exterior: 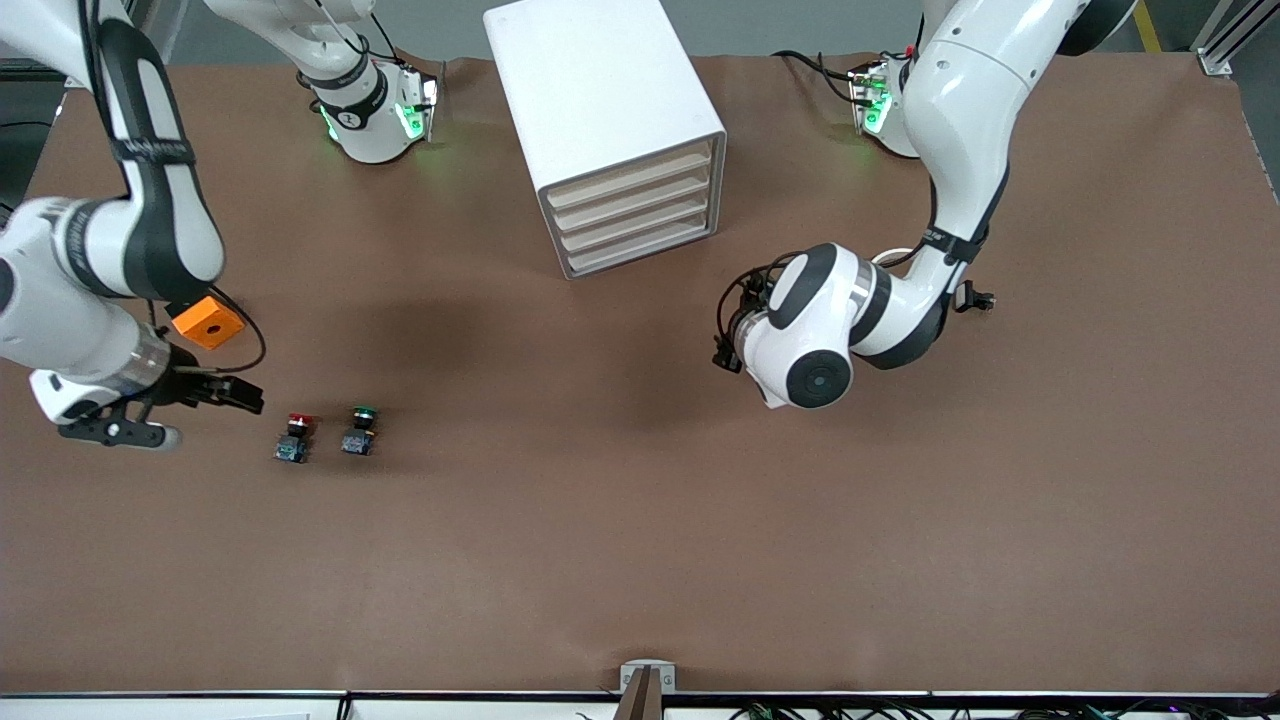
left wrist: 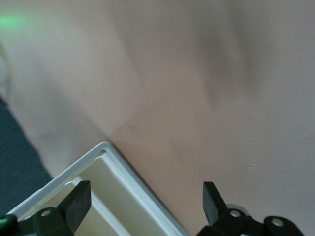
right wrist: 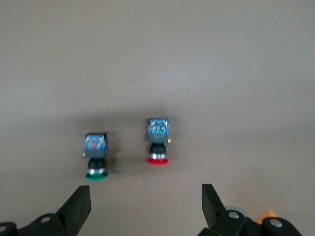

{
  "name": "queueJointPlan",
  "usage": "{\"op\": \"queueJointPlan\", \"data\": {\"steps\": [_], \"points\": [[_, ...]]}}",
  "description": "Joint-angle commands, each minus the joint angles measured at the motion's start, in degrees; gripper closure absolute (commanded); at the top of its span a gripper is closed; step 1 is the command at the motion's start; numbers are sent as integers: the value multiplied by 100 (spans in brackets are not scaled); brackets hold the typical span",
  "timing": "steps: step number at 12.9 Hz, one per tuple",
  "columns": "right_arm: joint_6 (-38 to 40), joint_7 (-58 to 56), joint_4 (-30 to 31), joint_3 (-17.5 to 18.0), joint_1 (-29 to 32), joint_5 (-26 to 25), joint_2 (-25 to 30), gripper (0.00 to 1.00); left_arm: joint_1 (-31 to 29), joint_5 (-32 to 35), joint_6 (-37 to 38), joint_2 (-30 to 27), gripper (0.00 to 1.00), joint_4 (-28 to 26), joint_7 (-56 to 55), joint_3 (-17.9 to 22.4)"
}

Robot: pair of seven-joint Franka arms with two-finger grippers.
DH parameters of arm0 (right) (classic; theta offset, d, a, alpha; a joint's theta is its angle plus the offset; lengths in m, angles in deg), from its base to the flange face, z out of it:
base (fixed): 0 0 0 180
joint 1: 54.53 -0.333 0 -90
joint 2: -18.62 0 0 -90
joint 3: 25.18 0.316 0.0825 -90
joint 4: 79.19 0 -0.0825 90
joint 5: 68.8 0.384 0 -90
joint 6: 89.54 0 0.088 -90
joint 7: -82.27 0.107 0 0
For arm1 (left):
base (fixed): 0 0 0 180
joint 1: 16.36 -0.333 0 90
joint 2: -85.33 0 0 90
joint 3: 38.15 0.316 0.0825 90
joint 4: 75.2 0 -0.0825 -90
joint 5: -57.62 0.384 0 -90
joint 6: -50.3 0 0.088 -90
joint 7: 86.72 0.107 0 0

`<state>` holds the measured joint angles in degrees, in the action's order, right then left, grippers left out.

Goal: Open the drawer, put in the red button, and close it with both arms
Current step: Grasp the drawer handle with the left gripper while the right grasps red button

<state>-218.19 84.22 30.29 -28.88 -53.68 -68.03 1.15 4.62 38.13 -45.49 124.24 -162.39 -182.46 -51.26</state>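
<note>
- My right end effector (exterior: 245,395) hovers, fingers spread and holding nothing, just beside the red button (exterior: 295,438).
- The red button lies on the tabletop (exterior: 640,520), beside the green button (exterior: 359,431).
- My left end effector (left wrist: 145,206), fingers spread, hangs beside the closed drawer unit (exterior: 620,140).

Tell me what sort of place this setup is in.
Most likely a robotics lab or test cell, not a home. Two white arms, the left arm and the right arm, stand at a bare brown table holding only a small white drawer unit and test items like the red button.
</note>
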Motion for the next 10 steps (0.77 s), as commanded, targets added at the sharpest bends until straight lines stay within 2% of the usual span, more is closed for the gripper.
{"op": "queueJointPlan", "data": {"steps": [1,4,7,8,10], "points": [[-719,95,-58,0,3,29,-624,0,108,-552,787,108,0,97,-199,37],[-1362,95,-58,0,38,38,-1116,0,107,-1415,1106,327,0,97,-1188,46],[-1513,104,-66,9,29,38,-1390,0,248,-2100,1106,696,1,115,-2307,46],[-1513,112,-58,9,29,38,-1434,0,318,-2224,1106,741,12,114,-2413,46],[-1522,287,-58,9,38,73,-1513,0,503,-2497,1106,767,20,114,-2782,46]]}}
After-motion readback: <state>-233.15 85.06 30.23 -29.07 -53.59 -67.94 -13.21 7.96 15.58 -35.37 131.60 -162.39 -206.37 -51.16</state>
